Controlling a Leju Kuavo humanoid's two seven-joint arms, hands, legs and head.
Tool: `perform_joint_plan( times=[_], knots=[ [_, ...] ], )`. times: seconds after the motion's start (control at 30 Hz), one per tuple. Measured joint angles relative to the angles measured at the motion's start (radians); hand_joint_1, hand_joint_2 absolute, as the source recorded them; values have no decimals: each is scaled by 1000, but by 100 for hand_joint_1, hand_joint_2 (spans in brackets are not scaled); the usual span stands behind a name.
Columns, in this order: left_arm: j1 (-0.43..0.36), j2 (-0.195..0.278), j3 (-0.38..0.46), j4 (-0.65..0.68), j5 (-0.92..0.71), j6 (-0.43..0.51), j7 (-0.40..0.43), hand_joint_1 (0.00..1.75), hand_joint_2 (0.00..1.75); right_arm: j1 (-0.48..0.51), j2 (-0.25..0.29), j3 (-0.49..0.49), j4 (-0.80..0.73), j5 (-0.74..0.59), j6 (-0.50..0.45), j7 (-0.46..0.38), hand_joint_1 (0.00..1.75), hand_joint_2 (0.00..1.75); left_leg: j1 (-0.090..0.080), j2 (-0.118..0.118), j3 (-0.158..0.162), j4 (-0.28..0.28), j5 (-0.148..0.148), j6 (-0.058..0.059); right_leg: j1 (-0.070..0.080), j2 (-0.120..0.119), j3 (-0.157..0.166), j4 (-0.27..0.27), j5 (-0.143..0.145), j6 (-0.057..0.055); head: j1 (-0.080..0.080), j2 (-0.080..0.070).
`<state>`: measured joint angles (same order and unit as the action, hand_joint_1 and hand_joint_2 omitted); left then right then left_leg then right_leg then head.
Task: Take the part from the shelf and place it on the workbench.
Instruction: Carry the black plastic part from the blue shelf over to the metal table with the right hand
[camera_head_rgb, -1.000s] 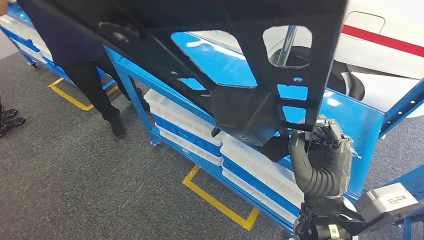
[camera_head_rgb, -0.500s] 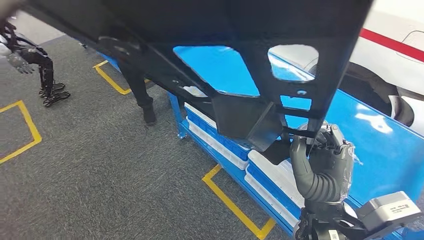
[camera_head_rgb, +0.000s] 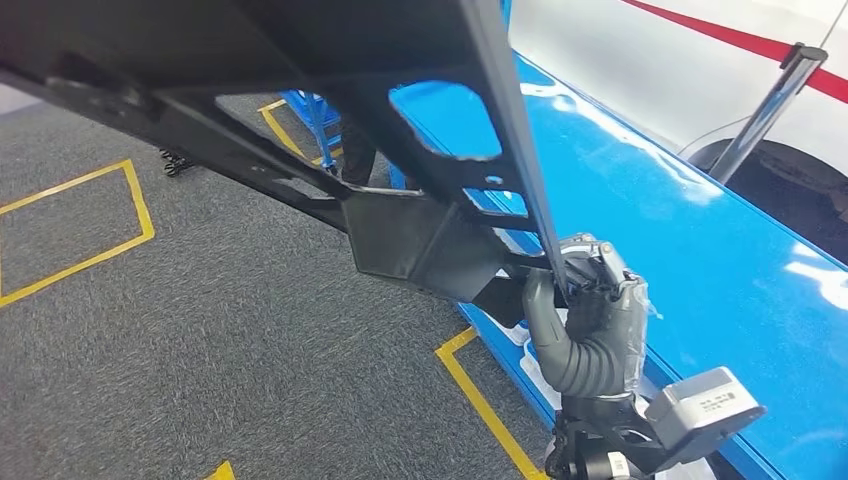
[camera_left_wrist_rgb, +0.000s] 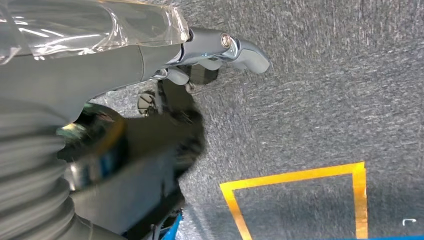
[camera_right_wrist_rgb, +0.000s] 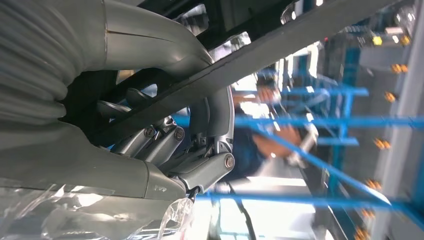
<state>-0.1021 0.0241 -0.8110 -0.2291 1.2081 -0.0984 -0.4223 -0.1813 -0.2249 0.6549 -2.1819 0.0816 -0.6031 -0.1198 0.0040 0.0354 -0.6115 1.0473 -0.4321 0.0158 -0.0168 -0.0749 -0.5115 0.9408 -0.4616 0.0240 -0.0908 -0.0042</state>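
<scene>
Right hand (camera_head_rgb: 590, 310) grips the lower edge of the part (camera_head_rgb: 300, 110), fingers curled over the thin rail and thumb wrapped beneath it; the right wrist view confirms the fingers (camera_right_wrist_rgb: 165, 140) hooked around that dark bar. Left hand (camera_left_wrist_rgb: 220, 47) appears in its own wrist view with fingers extended near a dark blurred mass, over grey carpet; whether it holds the part cannot be told from that picture.

The part is a large black frame with cut-out windows and a boxed bracket near its middle. It is off the shelf and carried in the air, held high and close in front of the head camera. Its long axis runs from the right hand up and away toward the robot's left. The right hand sits at the near lower end, so most of the frame overhangs to the left of the grip.

The workbench (camera_head_rgb: 700, 260), a glossy blue surface, lies just beside the right hand and extends forward on the right. Judged from this, the placing move calls for swinging the frame rightward over the blue top.

Compared with the earlier head pictures, the whole scene has shifted: the camera has turned. The blue surface now lies nearer to the right hand, the white trays under the bench are mostly out of sight, and yellow floor tape (camera_head_rgb: 90, 230) now lies at the left. The grip on the rail is unchanged.
</scene>
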Motion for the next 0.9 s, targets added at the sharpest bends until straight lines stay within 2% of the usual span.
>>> perform_joint_plan(
  times=[0.03,0.07,0.13,0.17,0.2,0.23,0.27,0.3,0.33,0.37,0.4,0.43,0.47,0.5,0.53,0.57,0.6,0.63,0.67,0.73,0.8,0.83,0.87,0.9],
  knots=[
    [-1,4,0,0,-10,-1,3,0,175,-7,10,13,11,-7,0,2,175,175,-4,15,40,-81,31,6,3,-15,3,0,-3,4,1,0],
    [-2,6,0,0,-15,-2,3,0,175,-11,15,22,19,-9,0,3,175,175,-7,19,48,-101,35,11,5,-24,3,1,-6,9,2,0],
    [0,6,-1,0,-24,4,4,0,175,-19,25,38,32,-11,-2,3,175,175,-8,-4,43,-105,37,20,8,-40,5,-1,-9,19,3,0],
    [2,4,-2,0,-27,12,3,0,175,-22,30,44,38,-11,-3,3,175,175,-5,-14,44,-108,39,25,6,-32,5,4,-16,25,4,0],
    [3,2,-2,0,-28,21,2,0,175,-25,33,50,43,-10,-4,3,175,175,-1,-24,45,-111,43,32,4,-12,-1,24,-33,29,4,0],
    [2,0,-3,0,-27,29,1,0,175,-25,35,55,47,-7,-6,4,175,175,3,-34,47,-114,46,37,2,15,-19,68,-61,33,6,0],
    [2,-3,-3,0,-25,33,0,0,175,-25,36,58,51,-2,-8,5,175,175,3,-44,47,-114,48,41,0,45,-48,135,-97,35,8,0],
    [1,-6,-3,1,-25,34,-1,0,175,-24,37,62,56,5,-10,7,175,175,4,-55,46,-114,49,43,0,61,-85,211,-130,36,9,0],
    [1,-10,-4,1,-27,35,-2,0,175,-23,37,66,59,14,-11,12,175,175,3,-68,45,-113,49,44,0,67,-118,275,-150,38,10,0],
    [2,-14,-6,1,-30,35,-2,0,175,-23,37,70,62,25,-12,21,175,175,3,-81,45,-113,49,44,-1,69,-138,307,-150,39,10,0],
    [3,-18,-9,1,-33,37,-2,0,175,-24,37,73,64,37,-12,31,175,175,4,-94,45,-112,49,44,-1,71,-137,295,-129,40,10,0],
    [4,-22,-10,1,-32,38,-3,0,175,-24,37,76,65,51,-12,43,175,175,5,-107,46,-110,48,42,-3,76,-117,243,-92,40,11,0],
    [4,-25,-11,1,-28,36,-5,0,175,-25,36,79,65,65,-12,56,175,175,6,-120,46,-107,47,40,-7,92,-85,167,-50,40,11,0],
    [3,-27,-12,1,-21,30,-9,0,175,-26,36,80,65,81,-13,69,175,175,6,-133,44,-104,46,36,-10,116,-55,98,-21,40,12,0],
    [3,-29,-11,1,-13,20,-13,0,175,-27,35,81,64,97,-13,81,175,175,6,-144,40,-100,45,31,-13,135,-35,48,-2,37,13,0],
    [3,-30,-11,1,-8,11,-17,0,175,-26,34,82,62,112,-13,92,175,175,5,-153,35,-97,46,25,-13,148,-26,24,3,34,13,0],
    [4,-33,-11,1,-6,5,-20,0,175,-23,31,82,56,124,-14,102,175,175,6,-162,30,-96,47,19,-11,148,-27,21,1,29,14,0],
    [6,-38,-11,1,-8,6,-24,0,175,-19,27,82,47,134,-14,111,175,175,8,-170,25,-95,49,15,-11,136,-29,21,4,22,15,0],
    [8,-44,-12,1,-12,12,-28,0,175,-12,21,80,35,141,-14,121,175,175,9,-167,21,-90,46,11,-10,125,-28,20,5,16,15,0],
    [10,-62,-13,1,-25,28,-37,0,175,7,6,70,5,154,-14,139,175,175,8,-125,-4,-34,11,4,-11,100,-26,17,7,3,12,0],
    [9,-80,-16,1,-37,38,-45,0,175,31,-12,56,-26,159,-14,150,175,175,8,-68,-66,101,-58,-2,-7,73,-25,17,4,-5,10,0],
    [8,-86,-18,1,-41,41,-48,0,175,43,-22,49,-39,160,-14,153,175,175,9,-54,-97,171,-87,-5,-5,59,-24,18,3,-7,10,0],
    [7,-91,-19,1,-45,45,-52,0,175,51,-31,43,-51,161,-14,156,175,175,10,-47,-116,214,-100,-5,-4,45,-24,18,2,-7,10,0],
    [7,-95,-20,1,-48,49,-55,0,175,56,-38,38,-61,162,-14,158,175,175,11,-43,-114,218,-94,-4,-3,34,-24,18,1,-7,10,0]
  ],
)
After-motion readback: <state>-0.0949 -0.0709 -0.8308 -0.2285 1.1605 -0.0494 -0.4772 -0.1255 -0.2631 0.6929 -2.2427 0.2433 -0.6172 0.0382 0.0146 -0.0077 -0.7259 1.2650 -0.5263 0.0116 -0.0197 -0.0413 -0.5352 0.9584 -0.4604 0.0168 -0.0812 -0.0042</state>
